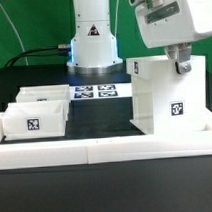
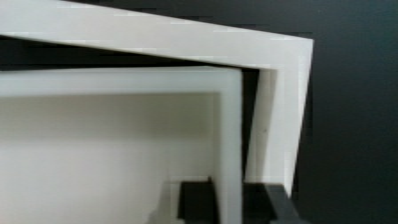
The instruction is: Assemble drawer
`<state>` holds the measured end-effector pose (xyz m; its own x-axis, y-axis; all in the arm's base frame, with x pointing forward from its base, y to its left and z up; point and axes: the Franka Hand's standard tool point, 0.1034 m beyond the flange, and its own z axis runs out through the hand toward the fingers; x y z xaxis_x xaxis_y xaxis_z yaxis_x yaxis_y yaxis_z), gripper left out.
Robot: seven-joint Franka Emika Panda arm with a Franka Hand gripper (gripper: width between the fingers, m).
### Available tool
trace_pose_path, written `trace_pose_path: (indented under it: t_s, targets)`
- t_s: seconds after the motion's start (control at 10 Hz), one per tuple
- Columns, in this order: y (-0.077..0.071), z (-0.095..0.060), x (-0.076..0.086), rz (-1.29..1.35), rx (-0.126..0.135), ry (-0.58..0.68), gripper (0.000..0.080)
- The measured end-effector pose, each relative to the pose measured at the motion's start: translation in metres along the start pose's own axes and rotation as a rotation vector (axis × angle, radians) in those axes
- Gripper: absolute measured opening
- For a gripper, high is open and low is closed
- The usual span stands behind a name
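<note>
The drawer's tall open-fronted white box [image 1: 166, 95] stands upright on the exterior view's right, a square tag on its side. My gripper [image 1: 180, 66] comes down on the box's top edge. In the wrist view the gripper [image 2: 237, 203] has one black finger [image 2: 199, 203] on each side of a thin white wall of the box [image 2: 267, 110], both touching it. Two shallow white trays [image 1: 35, 119] [image 1: 45, 95] sit one behind the other on the exterior view's left, apart from the box. The nearer tray shows a tag on its front.
The marker board [image 1: 96, 91] lies flat between the trays and the box, in front of the robot base [image 1: 94, 39]. A long low white border wall [image 1: 106, 146] runs across the table, with the box close behind it.
</note>
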<state>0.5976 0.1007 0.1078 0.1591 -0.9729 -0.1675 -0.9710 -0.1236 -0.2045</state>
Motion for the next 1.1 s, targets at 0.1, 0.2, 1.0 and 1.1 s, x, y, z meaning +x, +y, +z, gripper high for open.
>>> trace_pose_path:
  t_s: [0.1,0.2,1.0,1.1]
  targets:
    - [-0.001,0.003,0.000,0.002,-0.002,-0.001,0.0041]
    - [-0.006,0.005,0.000,0.002,-0.006,-0.007,0.0041]
    - [-0.037,0.015,0.004,0.042,-0.038,-0.033,0.0041]
    - [-0.037,0.015,0.004,0.041,-0.039,-0.032,0.0041]
